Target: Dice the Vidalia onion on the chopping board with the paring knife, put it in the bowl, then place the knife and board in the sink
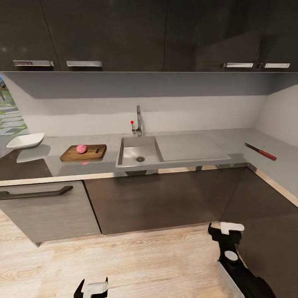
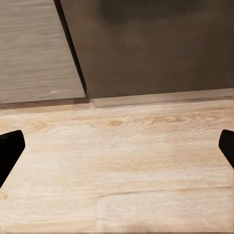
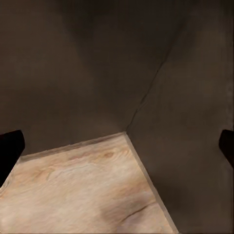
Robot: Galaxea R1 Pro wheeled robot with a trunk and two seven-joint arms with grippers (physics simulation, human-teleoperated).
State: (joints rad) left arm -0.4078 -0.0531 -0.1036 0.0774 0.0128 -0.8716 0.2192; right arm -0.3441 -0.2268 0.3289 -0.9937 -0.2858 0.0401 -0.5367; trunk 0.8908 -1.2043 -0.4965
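— So, where does everything sit right now?

— Up on the table point(image 1: 194, 147), well apart from me. A pink onion point(image 1: 81, 149) lies on the chopping board point(image 1: 84, 153), left of the sink point(image 1: 139, 151), with the white bowl point(image 1: 25, 141) further left. The paring knife point(image 1: 260, 151) lies far to the right, near the corner, its long axis running diagonally: red handle toward the right front, dark blade pointing back toward the wall.

— And your claws?

— Both hang low over the wooden floor point(image 1: 136, 265), in front of the cabinets. My left claw point(image 1: 92, 285) is spread, fingertips point(image 2: 10, 146) at the far edges of its wrist view with floor between them. My right claw point(image 3: 117, 146) is spread too, empty, facing a cabinet corner.

— Which arm goes for the knife?

— I judge the right one; it is the nearer. The knife lies up and ahead-right of it, so I would reach upward and align with that diagonal handle.
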